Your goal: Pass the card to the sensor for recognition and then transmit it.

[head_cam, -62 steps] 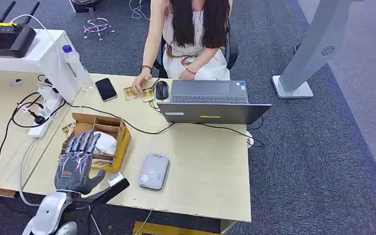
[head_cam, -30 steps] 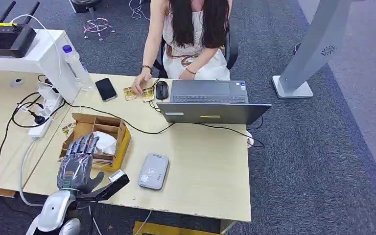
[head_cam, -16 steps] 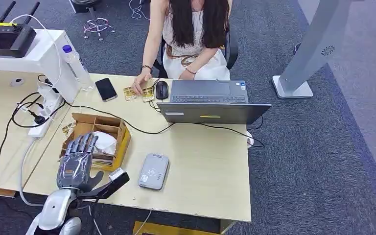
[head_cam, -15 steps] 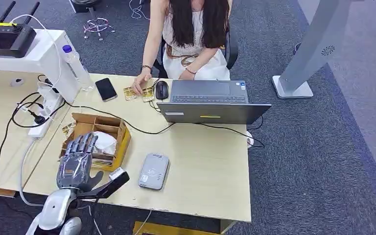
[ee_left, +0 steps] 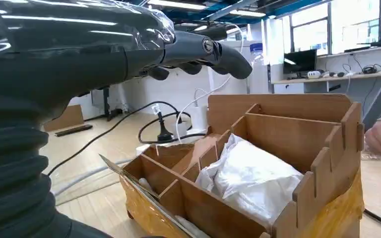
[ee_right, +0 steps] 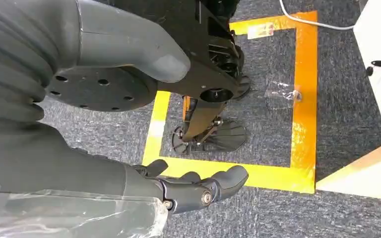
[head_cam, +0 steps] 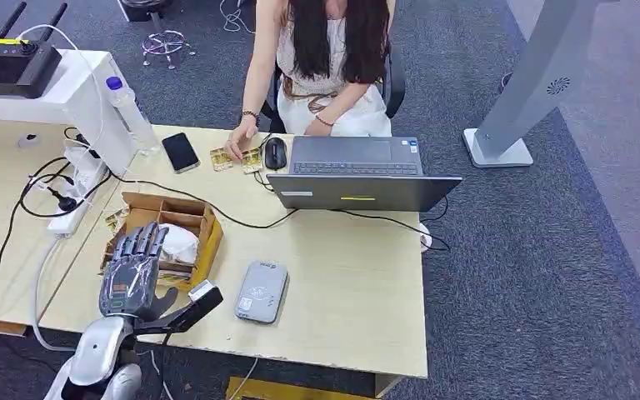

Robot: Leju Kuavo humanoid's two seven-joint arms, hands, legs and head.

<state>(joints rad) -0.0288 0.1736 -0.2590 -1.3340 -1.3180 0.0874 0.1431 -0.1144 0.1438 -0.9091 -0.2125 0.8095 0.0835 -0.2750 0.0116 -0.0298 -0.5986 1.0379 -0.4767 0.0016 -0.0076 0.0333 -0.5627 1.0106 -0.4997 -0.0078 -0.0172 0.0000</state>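
1. Crept slightly toward the upper right of the head view since the earlier frame: left hand (head_cam: 133, 268), hovering flat over the box (head_cam: 202, 218), fingers spread, holding nothing.
2. Right hand (ee_right: 198, 191) hanging over the floor, fingers loosely extended, empty.
3. Card not identifiable; likely somewhere in the box's compartments, beside the white bag (ee_left: 255, 178).
4. Lower slowly, pinch one card by its edge, clear the dividers.
5. Then carry to the sensor (head_cam: 261, 292), lower centre.

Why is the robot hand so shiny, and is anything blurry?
Left wrist view: ceiling lights streak white glare across the left robot hand; the wooden box stays sharp, far windows look washed out. Right wrist view: the right robot hand looks soft up close.
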